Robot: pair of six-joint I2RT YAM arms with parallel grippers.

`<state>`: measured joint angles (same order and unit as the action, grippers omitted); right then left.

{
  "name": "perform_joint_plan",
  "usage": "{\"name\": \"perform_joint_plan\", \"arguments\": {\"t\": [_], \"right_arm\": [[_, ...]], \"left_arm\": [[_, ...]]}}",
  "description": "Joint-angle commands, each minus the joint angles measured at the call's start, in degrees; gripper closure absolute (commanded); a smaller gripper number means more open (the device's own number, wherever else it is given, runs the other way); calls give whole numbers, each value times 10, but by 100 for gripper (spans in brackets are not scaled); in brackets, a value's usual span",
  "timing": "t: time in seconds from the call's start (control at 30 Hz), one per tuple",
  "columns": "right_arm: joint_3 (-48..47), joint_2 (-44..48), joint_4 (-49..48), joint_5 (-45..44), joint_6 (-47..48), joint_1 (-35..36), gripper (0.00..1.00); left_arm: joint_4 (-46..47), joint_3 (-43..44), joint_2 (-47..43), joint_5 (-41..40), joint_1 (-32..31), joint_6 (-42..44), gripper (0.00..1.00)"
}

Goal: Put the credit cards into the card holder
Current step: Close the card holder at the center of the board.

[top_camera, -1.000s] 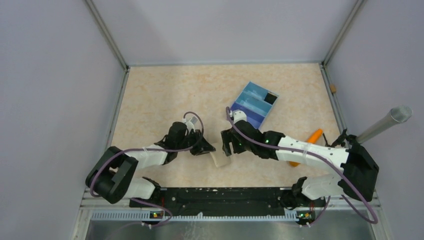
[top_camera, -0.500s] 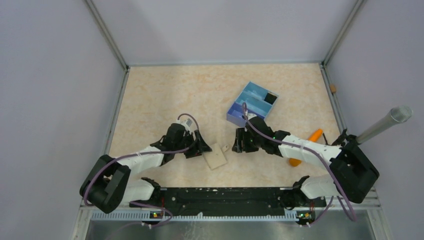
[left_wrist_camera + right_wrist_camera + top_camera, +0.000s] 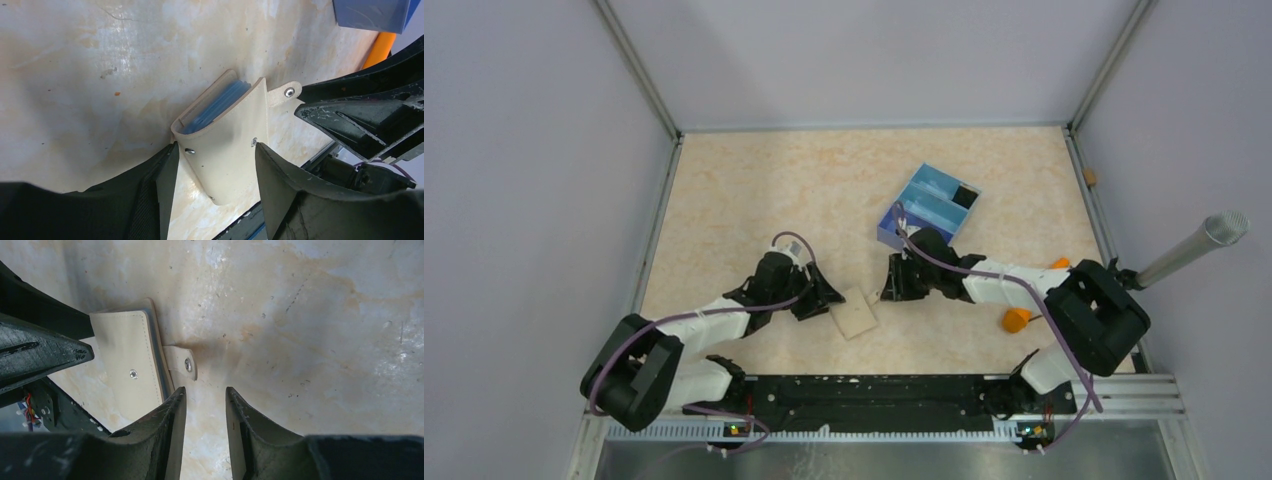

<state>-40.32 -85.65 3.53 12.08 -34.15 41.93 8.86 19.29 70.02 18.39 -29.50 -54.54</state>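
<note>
The beige card holder (image 3: 856, 319) lies flat on the table between my two grippers. In the left wrist view its mouth gapes, and light-blue credit cards (image 3: 220, 102) sit inside the card holder (image 3: 230, 150). My left gripper (image 3: 822, 297) is open, its fingers (image 3: 167, 170) straddling the holder's near end. My right gripper (image 3: 892, 283) is open only by a narrow gap, with nothing between the fingers (image 3: 175, 410). Its tips sit just behind the holder's snap tab (image 3: 182, 362), at the right edge of the holder (image 3: 127, 365).
A blue three-compartment tray (image 3: 929, 205) stands behind the right gripper. An orange object (image 3: 1017, 319) lies under the right arm. A metal tube (image 3: 1194, 248) sticks out at the right wall. The black rail (image 3: 874, 390) runs along the near edge.
My left gripper opened and let go of the card holder, which now lies on the table. The right gripper moved down and its jaws narrowed.
</note>
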Motion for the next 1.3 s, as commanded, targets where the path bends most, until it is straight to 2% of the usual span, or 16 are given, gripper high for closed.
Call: {"name": "perform_joint_plan", "arguments": {"t": [0.0,0.3,0.77,1.03,1.27], "right_arm": [[-29,-12,-32,4,13,-4,67],[-49,-39,-56,7,18,-4,75],[-48,-47,-57,23,23,-4,99],[-55,-32,-46,26,24,4,100],[-76,-29,-37,-29,23,66,100]], "left_arm": [[-113,-1,-4,-61,-7,16,37],[-153,4,-16,-78,-27,3,35],[-108,9,35,-93,-63,-25,49],[-146,38,71,-152,-93,-20,63],[-164,62,104,-178,-124,-20,72]]}}
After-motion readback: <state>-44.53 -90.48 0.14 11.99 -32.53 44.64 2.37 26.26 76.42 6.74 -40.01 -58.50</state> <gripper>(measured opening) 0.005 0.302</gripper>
